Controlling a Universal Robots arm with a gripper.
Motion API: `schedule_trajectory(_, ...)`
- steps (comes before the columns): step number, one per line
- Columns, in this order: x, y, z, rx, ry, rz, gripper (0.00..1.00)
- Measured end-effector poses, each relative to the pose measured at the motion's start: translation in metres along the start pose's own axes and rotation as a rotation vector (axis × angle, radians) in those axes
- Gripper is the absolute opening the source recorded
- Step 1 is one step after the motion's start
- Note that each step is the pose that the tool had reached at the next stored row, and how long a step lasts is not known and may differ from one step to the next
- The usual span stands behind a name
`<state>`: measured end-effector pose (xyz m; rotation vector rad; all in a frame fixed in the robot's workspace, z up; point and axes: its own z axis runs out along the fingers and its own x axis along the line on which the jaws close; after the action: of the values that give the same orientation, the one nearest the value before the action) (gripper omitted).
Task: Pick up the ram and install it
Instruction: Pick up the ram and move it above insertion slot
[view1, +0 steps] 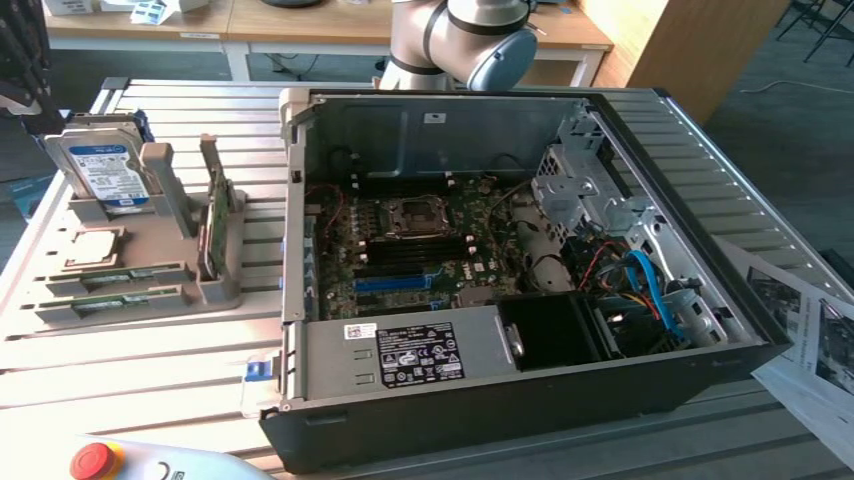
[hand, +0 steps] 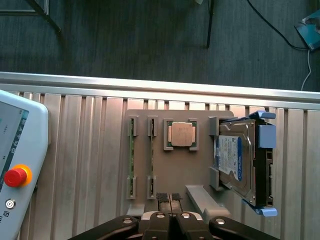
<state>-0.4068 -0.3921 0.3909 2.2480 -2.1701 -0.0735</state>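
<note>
One ram (hand: 151, 160) (racked) sits nearest the closed gripper (hand: 169, 198).

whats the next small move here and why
Probably open the jaws first. The gripper is shut on nothing above the grey holder, and the nearest ram stick lies untouched in its slot there; shut jaws could not close around it.

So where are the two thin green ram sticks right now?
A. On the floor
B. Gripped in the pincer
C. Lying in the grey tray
C: both ram sticks lie side by side in slots of the tray, next to the square chip, while the pincer is shut with nothing in it.
</note>
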Motion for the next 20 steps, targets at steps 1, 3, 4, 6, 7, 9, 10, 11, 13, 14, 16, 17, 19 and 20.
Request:
schedule_trajectory(1, 0.000, 0.0000, 0.0000, 0.0000, 0.0000, 0.000, 0.10)
schedule_trajectory(3, 0.000, 0.0000, 0.0000, 0.0000, 0.0000, 0.000, 0.10)
schedule_trajectory(4, 0.000, 0.0000, 0.0000, 0.0000, 0.0000, 0.000, 0.10)
schedule_trajectory(6, 0.001, 0.0002, 0.0000, 0.0000, 0.0000, 0.000, 0.10)
schedule_trajectory(7, 0.001, 0.0003, 0.0000, 0.0000, -0.0001, 0.000, 0.10)
schedule_trajectory(9, 0.002, 0.0004, 0.0000, 0.0000, 0.0000, 0.000, 0.10)
schedule_trajectory(10, 0.003, 0.0005, 0.0000, 0.0000, -0.0001, 0.000, 0.10)
schedule_trajectory(11, 0.003, 0.0005, 0.0000, 0.0000, -0.0001, 0.000, 0.10)
schedule_trajectory(13, 0.005, 0.0006, -0.0001, 0.0000, 0.0000, 0.000, 0.10)
schedule_trajectory(14, 0.006, 0.0006, -0.0001, 0.0000, 0.0000, 0.000, 0.10)
schedule_trajectory(16, 0.007, 0.0007, -0.0001, 0.0000, 0.0000, 0.000, 0.10)
schedule_trajectory(17, 0.008, 0.0008, -0.0001, 0.0000, -0.0001, 0.000, 0.10)
schedule_trajectory(19, 0.009, 0.0008, -0.0002, 0.0000, 0.0000, 0.000, 0.10)
schedule_trajectory(20, 0.010, 0.0009, -0.0002, 0.0000, 0.0000, 0.000, 0.10)
